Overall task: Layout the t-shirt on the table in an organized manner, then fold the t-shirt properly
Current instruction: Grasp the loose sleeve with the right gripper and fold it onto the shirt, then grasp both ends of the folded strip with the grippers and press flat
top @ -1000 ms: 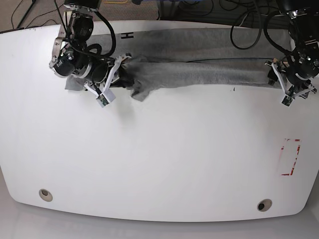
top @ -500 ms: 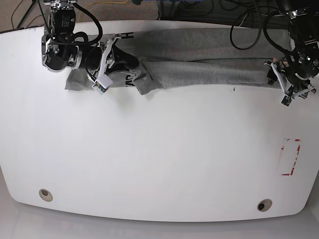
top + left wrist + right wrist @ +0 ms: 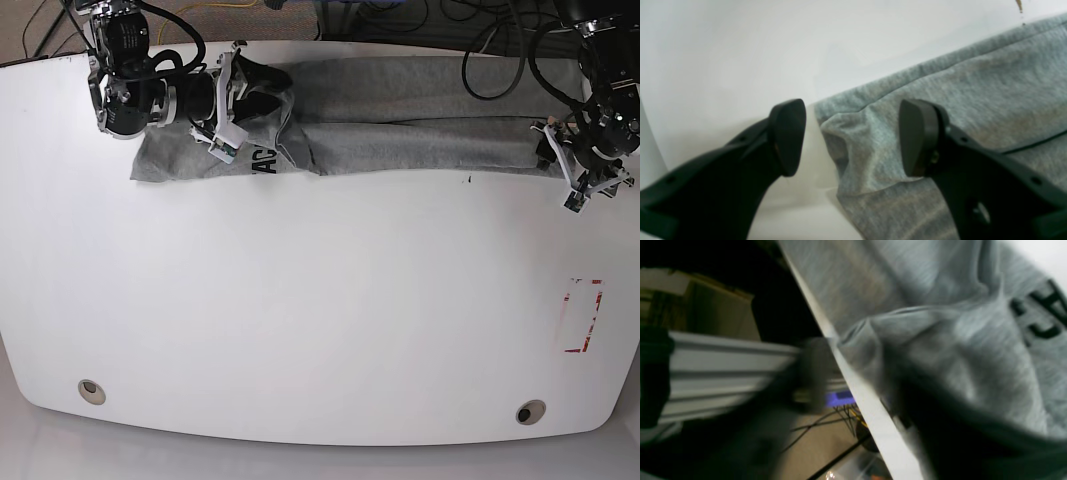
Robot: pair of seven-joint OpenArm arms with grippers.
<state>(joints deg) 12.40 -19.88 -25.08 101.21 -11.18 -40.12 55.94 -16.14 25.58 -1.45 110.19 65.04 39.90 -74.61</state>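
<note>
the t-shirt (image 3: 400, 135) lies as a long, bunched grey band along the top edge of the white surface (image 3: 300, 320), some black lettering showing at upper left. the left gripper (image 3: 580, 165), at the right of the base view, hovers with jaws wide apart over the shirt's end; in the left wrist view one pad sits over bare surface and the other over cloth, nothing pinched. the right gripper (image 3: 232, 100), upper left, is at a raised fold of fabric near the far edge; its wrist view is blurred, but its jaws are apart, not gripping cloth.

judgement: the layout is not finished. to do it well, each gripper should take a single layer at an outer corner, then draw the cloth toward the open middle, keeping it taut and off the edge.
</note>
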